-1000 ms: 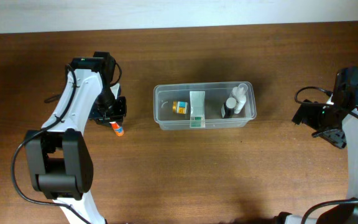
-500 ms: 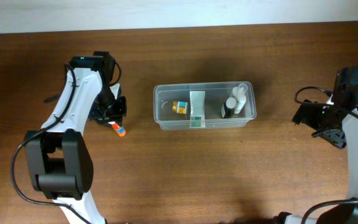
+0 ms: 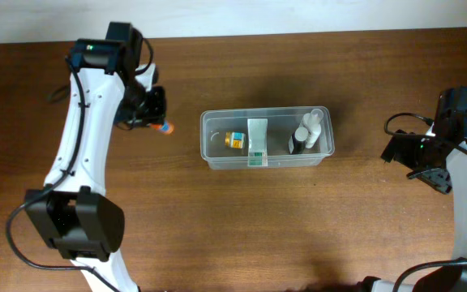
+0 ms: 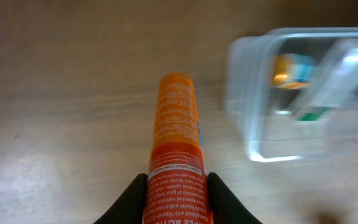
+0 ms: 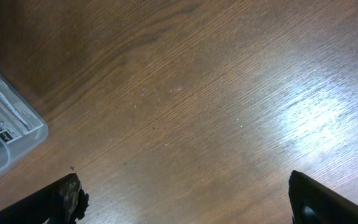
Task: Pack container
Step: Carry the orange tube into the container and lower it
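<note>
Left tool (image 4: 177, 186) clamps an orange tube (image 4: 175, 118) by its lower end, its fingers pressed against both sides of the printed label, as the packing job appears to near its close. The tube's tip points across the wooden worktop (image 3: 298, 227) toward the container (image 3: 207, 150), the clear plastic bin that sits at the middle of the worktop. Seen from overhead, the tube is just short of the bin's left end wall and not yet over its rim.

Four items already lie inside the bin: a small amber bottle (image 3: 235, 139) toward the left, a white tube with a green cap (image 3: 257, 136) at the centre, and a white bottle (image 3: 313, 124) beside a dark one (image 3: 296, 145) at the right end. No other loose item shows on the worktop, so the orange tube looks to be the last piece to go in.

Right tool (image 5: 184, 180) hangs well apart from the bin at the right side, fingers spread and holding nothing. What remains, by this view, is to carry the tube over the rim, lower it into the open space at the left end and let go.
</note>
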You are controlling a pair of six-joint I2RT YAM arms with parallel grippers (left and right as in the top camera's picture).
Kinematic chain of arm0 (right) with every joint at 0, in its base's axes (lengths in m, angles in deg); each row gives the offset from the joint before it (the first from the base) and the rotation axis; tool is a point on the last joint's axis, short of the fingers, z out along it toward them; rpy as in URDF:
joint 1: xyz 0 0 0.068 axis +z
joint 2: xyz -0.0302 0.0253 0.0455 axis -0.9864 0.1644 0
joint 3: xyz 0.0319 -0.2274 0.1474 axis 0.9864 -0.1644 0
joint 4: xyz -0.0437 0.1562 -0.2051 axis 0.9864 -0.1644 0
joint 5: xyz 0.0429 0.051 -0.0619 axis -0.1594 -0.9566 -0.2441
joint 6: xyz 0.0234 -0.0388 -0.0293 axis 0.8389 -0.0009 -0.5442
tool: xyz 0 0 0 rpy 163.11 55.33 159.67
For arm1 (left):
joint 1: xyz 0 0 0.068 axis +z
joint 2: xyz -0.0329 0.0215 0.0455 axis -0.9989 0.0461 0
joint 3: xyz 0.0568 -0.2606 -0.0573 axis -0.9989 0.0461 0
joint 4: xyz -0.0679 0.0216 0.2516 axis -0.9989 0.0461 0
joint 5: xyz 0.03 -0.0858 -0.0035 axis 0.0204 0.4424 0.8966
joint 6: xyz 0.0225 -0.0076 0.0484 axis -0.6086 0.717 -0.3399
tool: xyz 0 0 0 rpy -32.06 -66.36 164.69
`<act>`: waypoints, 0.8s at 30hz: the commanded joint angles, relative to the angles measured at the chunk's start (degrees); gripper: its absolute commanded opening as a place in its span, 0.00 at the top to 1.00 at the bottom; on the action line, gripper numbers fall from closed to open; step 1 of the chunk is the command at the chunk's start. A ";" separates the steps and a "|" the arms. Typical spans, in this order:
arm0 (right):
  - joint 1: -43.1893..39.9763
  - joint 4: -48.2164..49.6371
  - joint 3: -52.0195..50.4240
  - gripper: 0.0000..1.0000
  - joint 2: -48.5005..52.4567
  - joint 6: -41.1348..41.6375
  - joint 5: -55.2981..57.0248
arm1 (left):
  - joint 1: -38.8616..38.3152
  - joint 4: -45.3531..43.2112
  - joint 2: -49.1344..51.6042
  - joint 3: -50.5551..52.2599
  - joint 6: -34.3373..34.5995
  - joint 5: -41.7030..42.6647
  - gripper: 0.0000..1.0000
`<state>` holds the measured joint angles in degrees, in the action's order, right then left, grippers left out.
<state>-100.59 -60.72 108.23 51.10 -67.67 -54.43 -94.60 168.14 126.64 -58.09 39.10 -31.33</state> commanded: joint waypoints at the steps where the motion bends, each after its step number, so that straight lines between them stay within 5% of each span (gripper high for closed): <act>1: -0.24 0.15 0.13 0.02 -0.13 0.70 0.11 | -3.96 0.35 -0.68 -4.94 -0.11 3.74 0.73; 24: -0.24 0.15 0.13 0.02 -0.13 0.70 0.11 | -20.79 -3.54 -0.57 -10.64 1.22 -3.89 0.73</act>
<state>-100.59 -60.72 108.23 51.08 -67.69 -54.43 -114.47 164.97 126.64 -67.53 39.58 -32.12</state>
